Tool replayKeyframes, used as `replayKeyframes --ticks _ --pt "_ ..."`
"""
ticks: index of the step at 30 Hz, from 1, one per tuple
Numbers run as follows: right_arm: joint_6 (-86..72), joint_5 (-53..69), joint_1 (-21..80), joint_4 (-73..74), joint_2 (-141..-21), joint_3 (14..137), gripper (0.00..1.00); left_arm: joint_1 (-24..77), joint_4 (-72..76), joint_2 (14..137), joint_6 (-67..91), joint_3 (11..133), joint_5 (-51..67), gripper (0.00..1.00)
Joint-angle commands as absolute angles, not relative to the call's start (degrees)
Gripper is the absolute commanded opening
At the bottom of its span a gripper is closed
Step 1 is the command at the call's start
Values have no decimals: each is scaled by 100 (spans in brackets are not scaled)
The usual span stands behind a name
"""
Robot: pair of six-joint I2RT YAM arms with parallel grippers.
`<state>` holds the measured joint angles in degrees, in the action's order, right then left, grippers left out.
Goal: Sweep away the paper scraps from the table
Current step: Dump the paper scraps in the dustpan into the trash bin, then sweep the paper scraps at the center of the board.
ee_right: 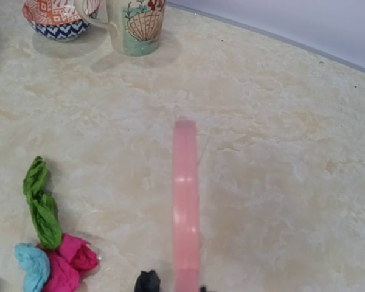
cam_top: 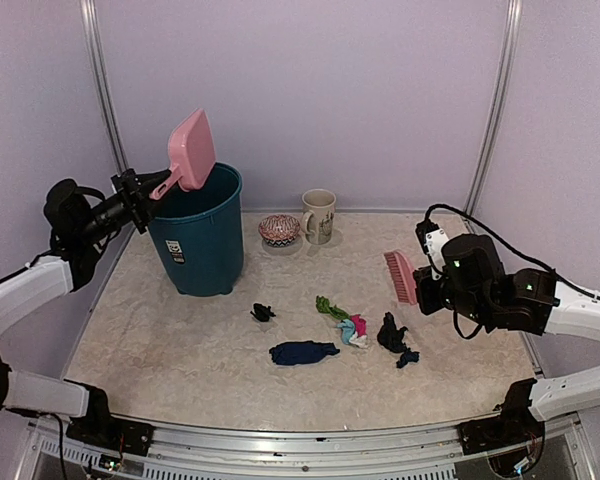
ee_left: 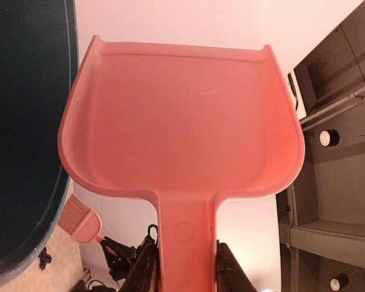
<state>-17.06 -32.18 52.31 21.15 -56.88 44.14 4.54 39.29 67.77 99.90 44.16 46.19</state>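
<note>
Paper scraps lie on the table (cam_top: 180, 340): a small black one (cam_top: 263, 313), a navy one (cam_top: 303, 352), a green, magenta and teal cluster (cam_top: 345, 322), and a black one (cam_top: 392, 335) beside a small navy bit (cam_top: 407, 357). My left gripper (cam_top: 152, 187) is shut on the handle of a pink dustpan (cam_top: 192, 150), held tilted above the teal bin (cam_top: 198, 235); the pan (ee_left: 182, 121) looks empty. My right gripper (cam_top: 427, 290) is shut on a pink brush (cam_top: 400, 275), raised just right of the scraps. The right wrist view shows the brush (ee_right: 185, 207) edge-on, with green (ee_right: 41, 207), magenta (ee_right: 70, 258) and black (ee_right: 147, 281) scraps at lower left.
A shell-print mug (cam_top: 319, 215) and a patterned bowl (cam_top: 279, 230) stand at the back of the table, right of the bin. Lilac walls close the back and sides. A metal rail (cam_top: 300, 440) runs along the front edge.
</note>
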Motion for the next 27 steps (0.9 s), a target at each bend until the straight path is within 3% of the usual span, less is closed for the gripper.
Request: replayKeyframes --ticks 1,6,9,14,27 --pt "-1755 -3278 5150 2001 -5551 4360 0 350 4041 6881 9852 4617 4641 0" --pt "-1743 -3243 5150 2058 -5488 4411 0 652 2508 6904 8512 5365 4637 0" --pt "-1731 -3276 5150 2073 -5401 4380 0 551 2431 6892 8209 5486 4805 0" --pt "-1709 -3206 5150 2034 -5285 4317 0 919 305 6878 6373 6591 4525 0" --pt "-778 -1593 5150 898 -5168 4183 0 1185 -2141 6547 3863 7505 3466 0"
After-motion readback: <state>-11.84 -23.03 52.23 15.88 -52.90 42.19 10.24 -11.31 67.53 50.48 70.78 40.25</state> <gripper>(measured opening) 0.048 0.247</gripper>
